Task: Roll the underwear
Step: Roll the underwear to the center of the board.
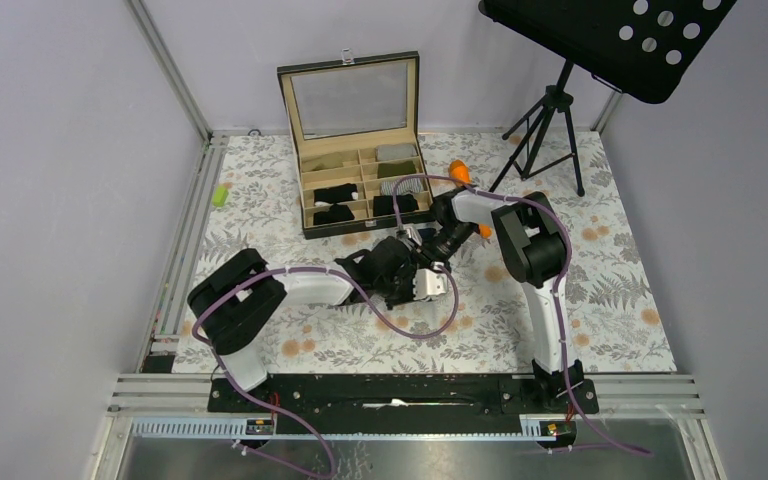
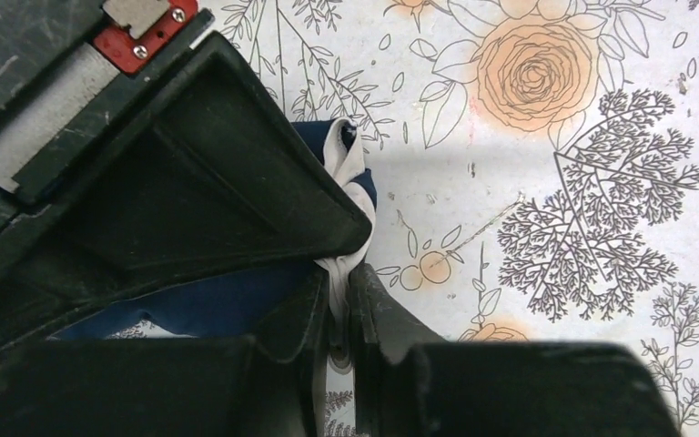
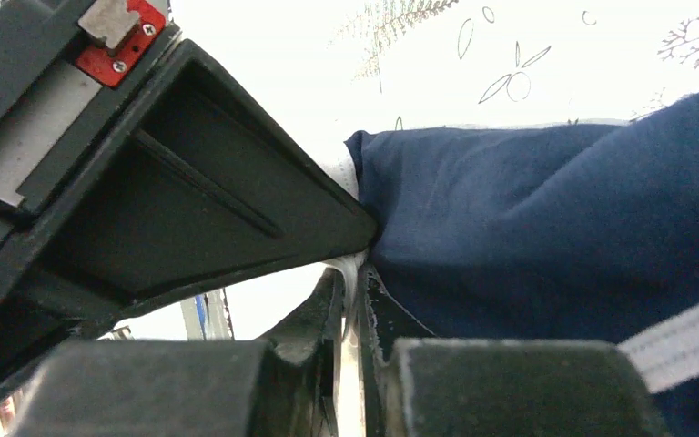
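The navy blue underwear with white trim is held between both grippers, low over the flowered table cover. My left gripper is shut on its white trim edge, and navy fabric shows to the left of the fingers. My right gripper is shut on another part of the white trim, with the navy cloth spreading to its right. In the top view the two grippers, left and right, meet at mid-table and hide most of the underwear.
An open compartment box stands behind the grippers, with black and olive rolled fabric in it. An orange carrot-shaped stick lies right of the box. A light-green cylinder lies at far left. A music stand's tripod stands at back right.
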